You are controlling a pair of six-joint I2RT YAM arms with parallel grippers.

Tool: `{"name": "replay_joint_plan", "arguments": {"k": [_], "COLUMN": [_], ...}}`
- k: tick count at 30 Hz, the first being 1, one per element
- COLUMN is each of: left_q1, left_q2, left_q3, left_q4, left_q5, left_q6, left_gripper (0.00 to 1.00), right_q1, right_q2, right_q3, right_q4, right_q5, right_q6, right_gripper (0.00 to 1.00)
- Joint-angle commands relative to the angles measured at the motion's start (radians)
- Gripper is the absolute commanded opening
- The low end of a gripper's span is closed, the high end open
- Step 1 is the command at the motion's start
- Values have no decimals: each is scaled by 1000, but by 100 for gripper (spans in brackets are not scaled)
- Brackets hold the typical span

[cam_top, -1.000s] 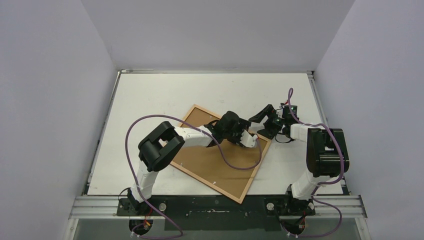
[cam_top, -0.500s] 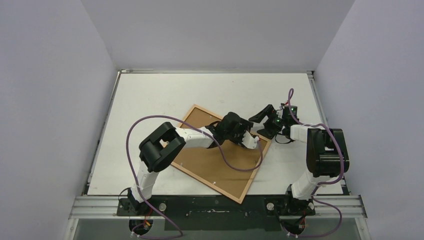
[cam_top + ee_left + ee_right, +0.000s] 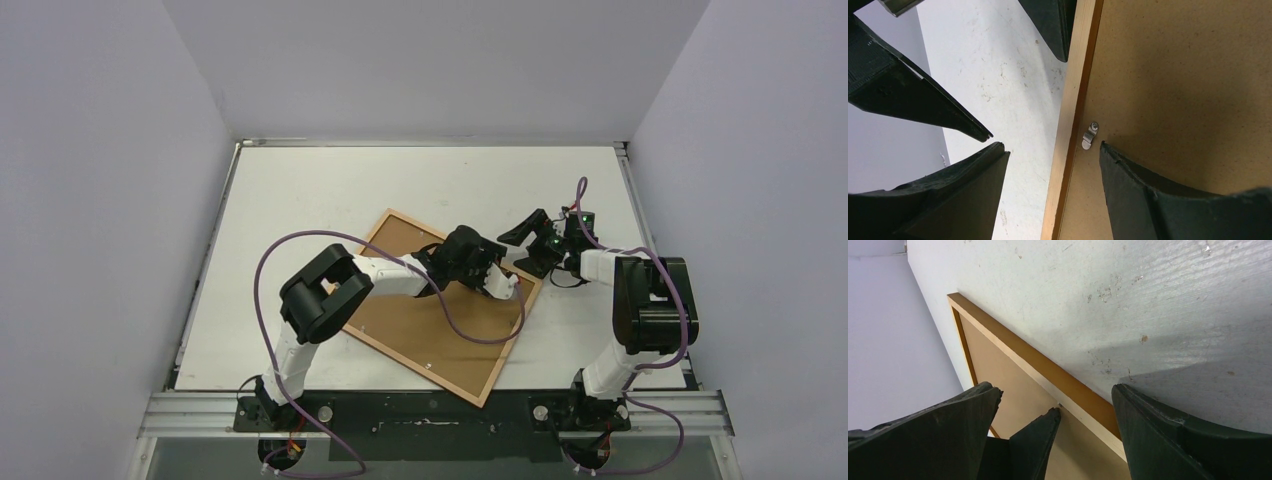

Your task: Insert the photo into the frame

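The frame (image 3: 412,365) lies face down in the middle of the table, with the plain brown backing sheet (image 3: 440,330) in it. The photo is hidden. My left gripper (image 3: 497,282) is open and empty over the frame's back edge. In the left wrist view its jaws (image 3: 1050,146) straddle the wooden moulding (image 3: 1073,100) beside a small metal clip (image 3: 1089,135). My right gripper (image 3: 510,252) is open and empty just beyond the same edge; in the right wrist view (image 3: 1055,390) its jaws span the moulding (image 3: 1048,365).
The white table (image 3: 330,190) has a raised rim at its back and sides. Grey walls stand close on the left, the right and behind. The two grippers are very close together; one left finger (image 3: 1033,440) shows between the right jaws.
My left gripper has barely moved. The right arm and the frame have not moved.
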Motion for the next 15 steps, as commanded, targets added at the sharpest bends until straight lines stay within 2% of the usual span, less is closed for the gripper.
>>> {"name": "replay_joint_plan", "arguments": {"k": [1, 15], "left_q1": [7, 11], "left_q2": [16, 58], "left_q3": [19, 40], "left_q4": [8, 36], "left_q5": [0, -24], "left_q6": [9, 15], "left_gripper": [66, 65], "right_q1": [7, 45], "right_q2": [28, 18], "right_q3": [-41, -70], "right_q4": [-85, -83], "right_q5": [55, 46], "right_q6": [-20, -20], "right_gripper": [90, 90]}}
